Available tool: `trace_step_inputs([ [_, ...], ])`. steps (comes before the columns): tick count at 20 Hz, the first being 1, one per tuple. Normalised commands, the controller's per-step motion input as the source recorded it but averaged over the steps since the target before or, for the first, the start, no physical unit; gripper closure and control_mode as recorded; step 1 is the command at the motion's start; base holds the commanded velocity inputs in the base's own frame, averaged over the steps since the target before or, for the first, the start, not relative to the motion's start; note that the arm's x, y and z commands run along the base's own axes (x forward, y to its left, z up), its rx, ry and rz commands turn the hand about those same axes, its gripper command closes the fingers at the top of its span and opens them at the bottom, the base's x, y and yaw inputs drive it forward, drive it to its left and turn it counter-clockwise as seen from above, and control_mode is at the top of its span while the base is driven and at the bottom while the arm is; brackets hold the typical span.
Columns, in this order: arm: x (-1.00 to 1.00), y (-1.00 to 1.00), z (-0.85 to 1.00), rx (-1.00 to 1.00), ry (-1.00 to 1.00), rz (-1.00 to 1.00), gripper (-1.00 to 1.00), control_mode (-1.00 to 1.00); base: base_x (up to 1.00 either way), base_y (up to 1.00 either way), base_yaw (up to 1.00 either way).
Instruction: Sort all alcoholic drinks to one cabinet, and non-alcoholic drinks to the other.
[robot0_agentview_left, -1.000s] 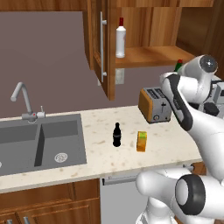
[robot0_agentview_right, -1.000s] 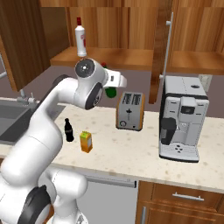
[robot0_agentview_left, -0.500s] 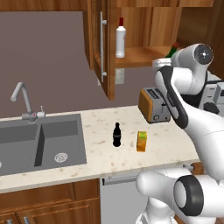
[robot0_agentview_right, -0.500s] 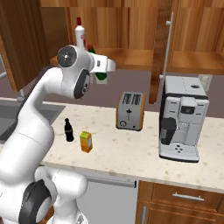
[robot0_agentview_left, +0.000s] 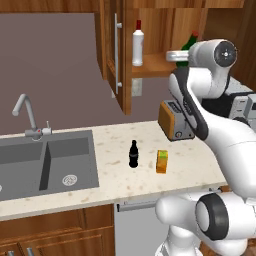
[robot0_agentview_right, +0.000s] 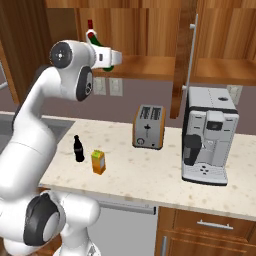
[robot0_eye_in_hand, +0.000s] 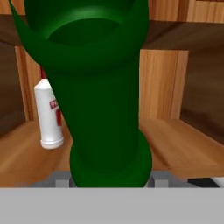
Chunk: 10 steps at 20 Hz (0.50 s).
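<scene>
- The white arm (robot0_agentview_left: 200, 107) is rising from the base, bending at its elbow and reaching up to shelf height, with the wrist turned toward the open upper cabinet (robot0_agentview_left: 160, 65).
- The gripper (robot0_agentview_right: 107, 56) is sitting at the front edge of that cabinet's shelf, level with the shelf board in the right base view.
- Its jaws are clamping the dark-green glass bottle (robot0_eye_in_hand: 103, 100); in the hand view the bottle's body is running straight up from between the fingertips, and in the left base view its neck (robot0_agentview_left: 189, 42) is showing above the wrist, tilted.
- The white bottle with the red cap (robot0_agentview_left: 138, 44) is standing upright on the same shelf, further in and to the left of the green one, apart from it.
- The toaster (robot0_agentview_right: 149, 127) is sitting on the counter (robot0_agentview_left: 145, 180) below the cabinet, with the coffee machine (robot0_agentview_right: 209, 134) to its right.
- The small black cola bottle (robot0_agentview_left: 133, 154) is standing upright on the counter, right of the sink (robot0_agentview_left: 45, 162).
- The orange-yellow juice carton (robot0_agentview_left: 161, 161) is standing just beside the cola bottle, not touching it.
</scene>
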Motion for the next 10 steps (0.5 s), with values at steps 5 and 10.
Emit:
trace_step_inputs([
  [5, 0.69, 0.13, -0.03, 0.0, 0.0, 0.0, 1.0, -1.0, 0.0, 0.0, 0.0],
  [10, 0.84, 0.01, -0.19, 0.01, 0.0, 0.0, 1.0, -1.0, 0.0, 0.0, 0.0],
])
